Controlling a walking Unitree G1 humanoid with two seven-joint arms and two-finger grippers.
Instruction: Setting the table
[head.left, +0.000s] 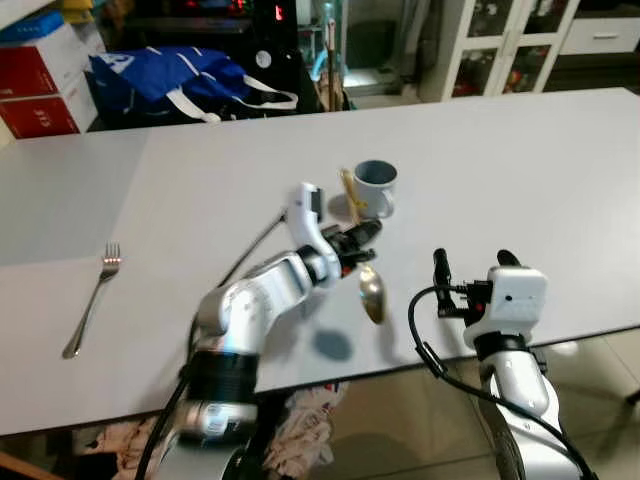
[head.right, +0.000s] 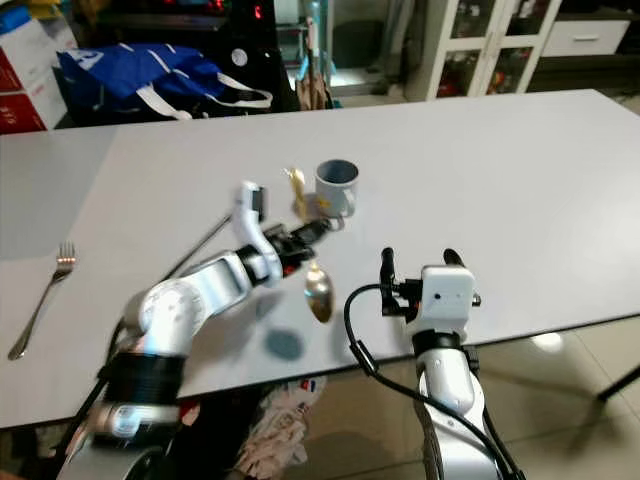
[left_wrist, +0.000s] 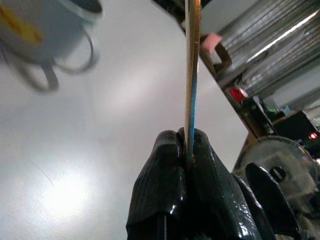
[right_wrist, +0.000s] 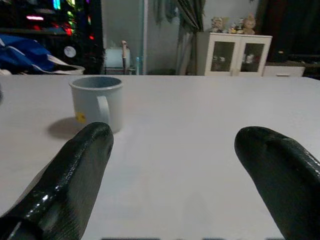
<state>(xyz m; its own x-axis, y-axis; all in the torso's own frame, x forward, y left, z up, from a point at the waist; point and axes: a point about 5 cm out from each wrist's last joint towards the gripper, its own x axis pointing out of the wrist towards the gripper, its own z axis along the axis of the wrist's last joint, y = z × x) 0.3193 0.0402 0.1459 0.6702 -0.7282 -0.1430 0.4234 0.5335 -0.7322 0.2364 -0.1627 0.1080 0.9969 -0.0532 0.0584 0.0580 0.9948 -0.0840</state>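
Spoon (head.left: 372, 292) hangs pinched by its handle in the left claw (head.left: 366, 235); right claw (head.left: 472, 262) gapes wide, touching nothing.

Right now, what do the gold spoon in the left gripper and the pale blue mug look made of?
Gold spoon: likely polished metal, its bowl mirror-bright. Pale blue mug: probably glazed ceramic or enamel; smooth, opaque, faint sheen. The left gripper pinches the spoon's thin handle.

2 silver arms, black cables, glossy black jaws.
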